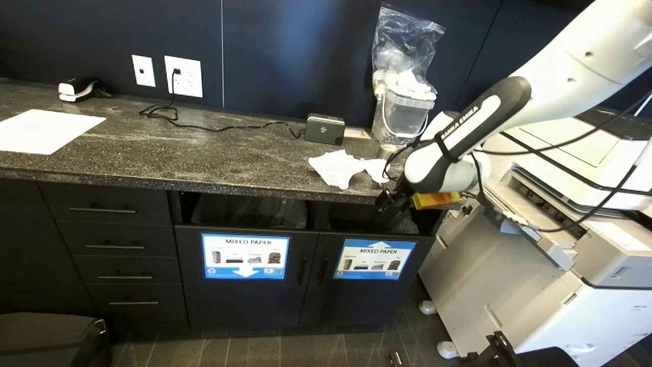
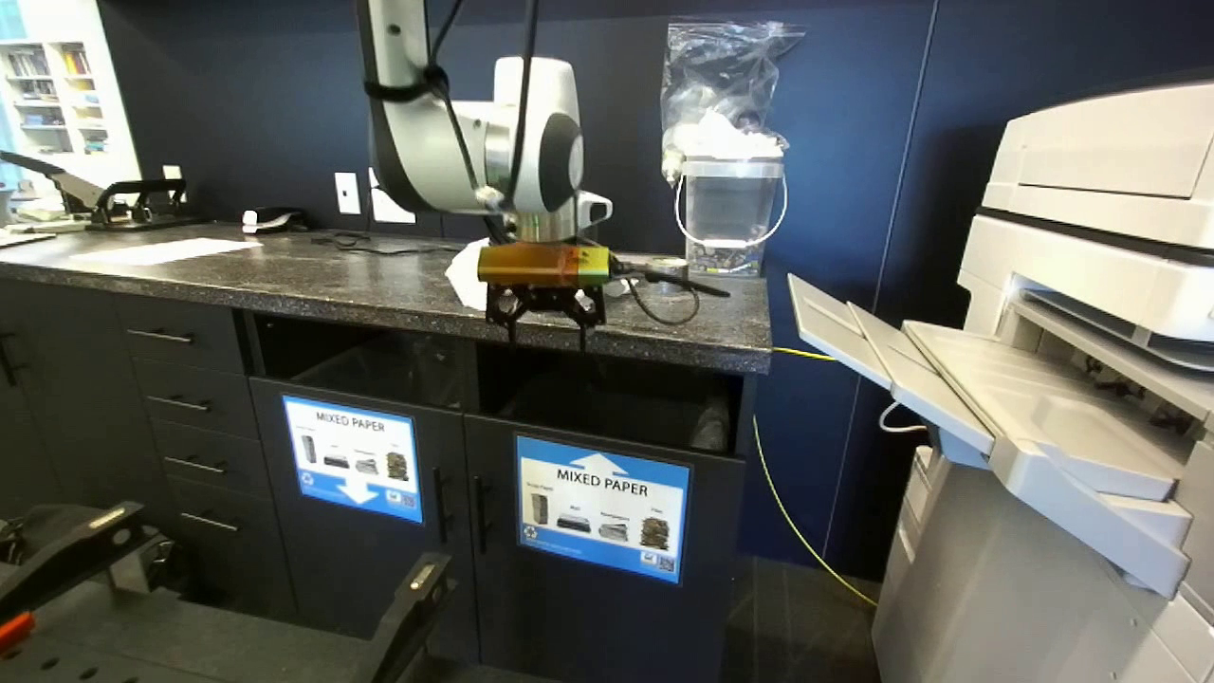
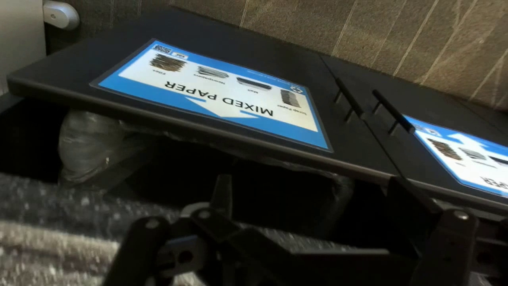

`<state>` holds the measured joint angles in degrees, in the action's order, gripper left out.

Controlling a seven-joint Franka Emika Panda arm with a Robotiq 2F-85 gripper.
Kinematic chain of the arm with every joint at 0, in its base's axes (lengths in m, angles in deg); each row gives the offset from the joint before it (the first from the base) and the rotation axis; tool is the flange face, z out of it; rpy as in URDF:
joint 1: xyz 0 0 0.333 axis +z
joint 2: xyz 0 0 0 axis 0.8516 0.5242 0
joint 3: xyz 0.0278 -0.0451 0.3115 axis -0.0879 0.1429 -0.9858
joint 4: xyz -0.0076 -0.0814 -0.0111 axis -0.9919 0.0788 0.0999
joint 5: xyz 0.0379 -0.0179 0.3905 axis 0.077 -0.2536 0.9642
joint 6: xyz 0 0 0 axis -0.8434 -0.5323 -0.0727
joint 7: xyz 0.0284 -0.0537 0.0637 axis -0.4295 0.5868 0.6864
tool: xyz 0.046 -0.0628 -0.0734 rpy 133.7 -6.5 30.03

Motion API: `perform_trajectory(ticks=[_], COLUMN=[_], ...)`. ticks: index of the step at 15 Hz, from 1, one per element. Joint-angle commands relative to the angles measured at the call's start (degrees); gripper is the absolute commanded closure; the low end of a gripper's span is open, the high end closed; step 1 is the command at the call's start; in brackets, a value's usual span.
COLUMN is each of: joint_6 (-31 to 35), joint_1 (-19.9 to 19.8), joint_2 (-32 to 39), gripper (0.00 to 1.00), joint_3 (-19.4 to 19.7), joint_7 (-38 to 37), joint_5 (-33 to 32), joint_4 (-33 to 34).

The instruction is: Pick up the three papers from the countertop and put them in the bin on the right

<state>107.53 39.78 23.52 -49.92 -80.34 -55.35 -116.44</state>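
A white crumpled paper (image 1: 337,167) lies near the front edge of the countertop (image 1: 229,158), with a smaller crumpled one (image 1: 376,168) beside it. They also show partly behind my gripper in an exterior view, the larger (image 2: 467,275) at its side. A flat white sheet (image 1: 48,130) lies at the counter's far left end. The right bin (image 2: 607,439) is an open-topped cabinet slot with a "MIXED PAPER" sign. My gripper (image 2: 548,334) points down before the counter edge, above this bin. In the wrist view its fingers (image 3: 317,194) are spread with nothing between them. The bin's inside is dark.
A similar bin (image 1: 247,229) stands to the left. A black box (image 1: 324,129), a tape roll (image 2: 669,267) and a bagged clear bucket (image 1: 405,114) stand at the counter's back right. A large printer (image 2: 1053,455) stands right of the cabinets. Cables hang from the arm.
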Motion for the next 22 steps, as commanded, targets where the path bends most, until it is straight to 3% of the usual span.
perform_trajectory(ticks=[1, 5, 9, 12, 22], joint_6=[-15.2, -29.0, -34.6, -33.0, -17.8], joint_1=[4.2, 10.9, 15.3, 16.7, 19.2], joint_2=[-6.4, -6.9, -4.1, -0.8, 8.6], gripper=[0.00, 0.00, 0.00, 0.00, 0.00], joint_3=[-0.5, 4.2, 8.3, 10.4, 16.6], joint_7=[5.9, 7.6, 6.2, 4.7, -5.2], joint_5=[8.2, 9.4, 7.9, 7.9, 7.6], joint_4=[6.1, 17.9, 27.1, 29.7, 34.4])
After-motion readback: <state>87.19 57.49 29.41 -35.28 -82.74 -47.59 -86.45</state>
